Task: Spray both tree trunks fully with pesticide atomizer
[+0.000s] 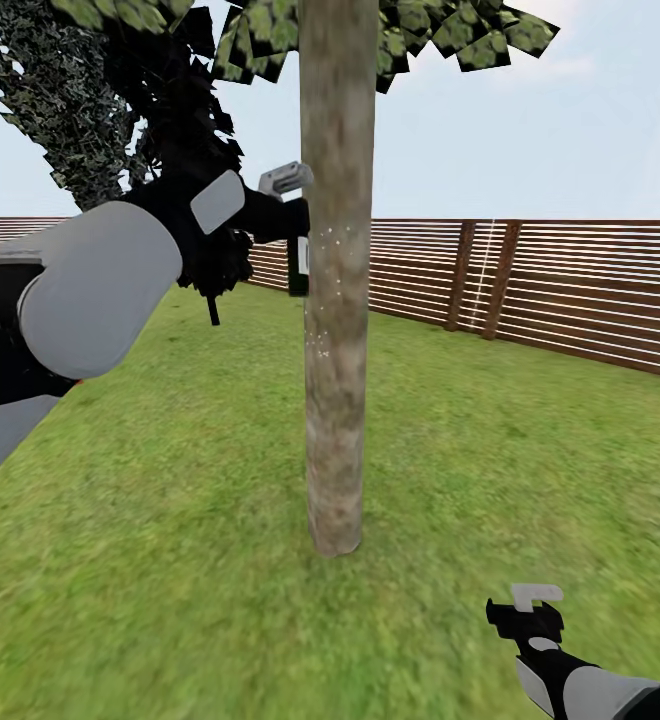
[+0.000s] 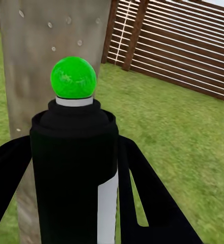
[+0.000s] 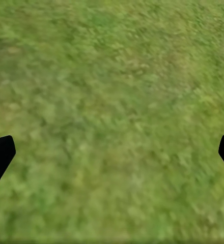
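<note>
One tree trunk (image 1: 335,330) rises straight ahead, grey-brown and mottled, with pale specks (image 1: 328,262) on its bark at arm height. My left gripper (image 1: 292,228) is raised beside the trunk's left side and shut on the pesticide atomizer (image 1: 297,262). In the left wrist view the atomizer (image 2: 74,173) is a black bottle with a white label and a green ball on top, between the two black fingers (image 2: 152,203). It faces the trunk (image 2: 46,46) at close range. My right gripper (image 1: 530,612) hangs low over the lawn, open and holding nothing.
A brown slatted fence (image 1: 570,290) runs behind the tree across the lawn (image 1: 170,560). A dark cypress-like tree (image 1: 90,100) stands at the left behind my left arm. Green canopy leaves (image 1: 450,30) hang overhead. Grass (image 3: 112,101) lies under the right gripper.
</note>
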